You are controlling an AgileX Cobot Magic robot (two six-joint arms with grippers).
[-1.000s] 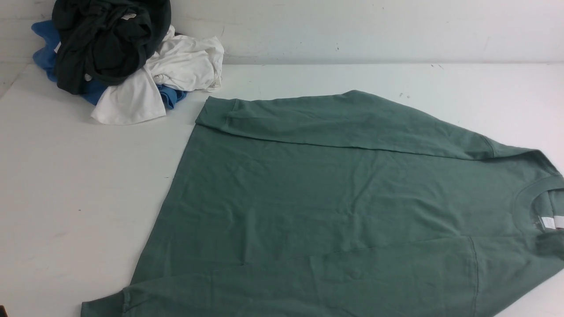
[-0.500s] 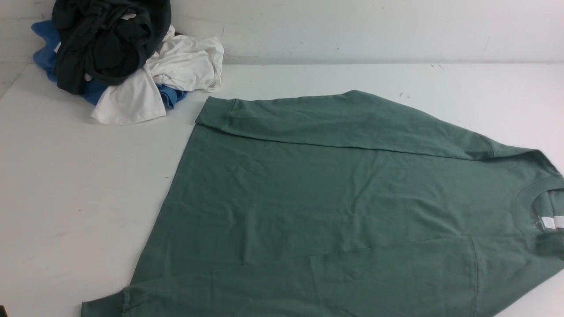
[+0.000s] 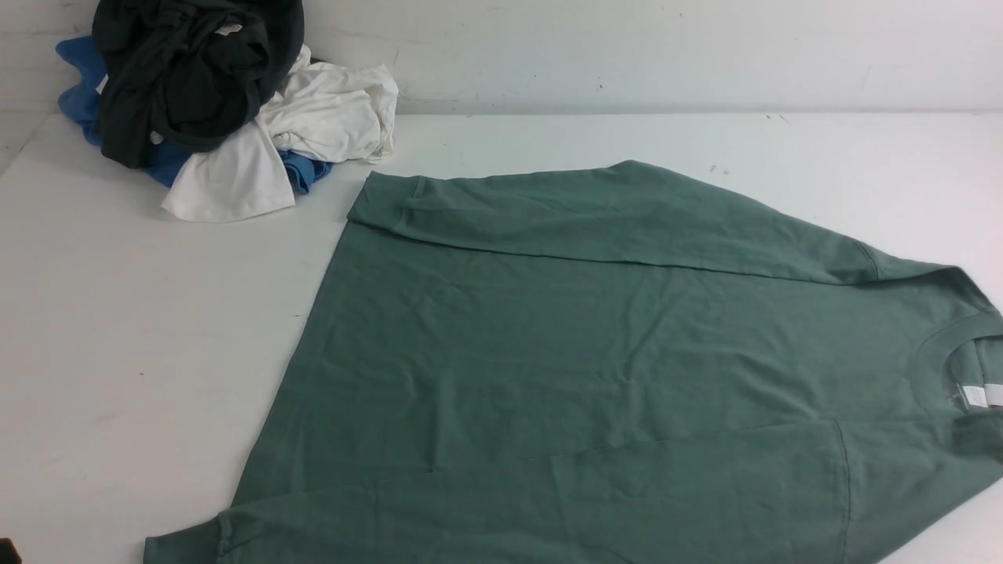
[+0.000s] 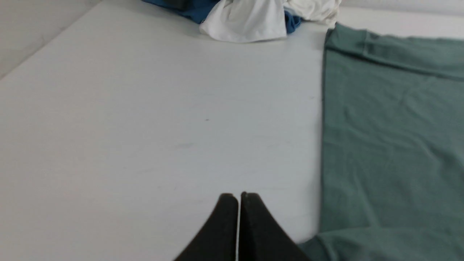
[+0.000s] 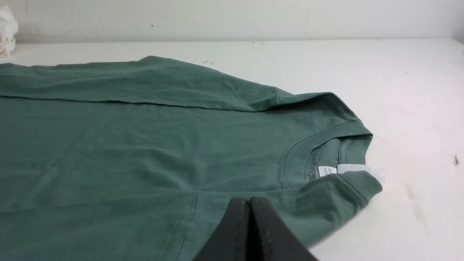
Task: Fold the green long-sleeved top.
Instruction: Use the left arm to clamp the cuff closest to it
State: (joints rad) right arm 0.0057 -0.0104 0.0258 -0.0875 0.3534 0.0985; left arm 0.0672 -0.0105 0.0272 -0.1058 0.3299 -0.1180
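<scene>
Found the green long-sleeved top (image 3: 595,345) spread flat over the middle and right of the white bench (image 3: 141,329), neck to the right and hem to the left, running off the near edge of the front view. Saw both sleeves laid inward along the body: the far sleeve (image 3: 595,211) on the far side, the near sleeve (image 3: 548,493) on the near side. Judged this as narrowing the garment to a long strip, ready for a fold from hem toward neck. Found it separate from, but at its hem almost touching, a heap in the far left corner, a blackish-green garment (image 3: 188,70) over white (image 3: 321,110) and blue (image 3: 78,86) ones, probably so as to handle one piece at a time.

Noted the left end effector (image 4: 239,197) pressed together and holding nothing, over bare bench just beside the hem. Noted the right end effector (image 5: 249,201) likewise closed and empty, above the near shoulder close to the ribbed collar (image 5: 286,163). Read that as one tool posted at each end of the strip for the lengthwise fold, with no contact with cloth visible.

Made out a white neck label (image 5: 344,169) inside the collar, with an "S" printed beside it. Could not read the smaller print, perhaps a brand name, too blurred.
</scene>
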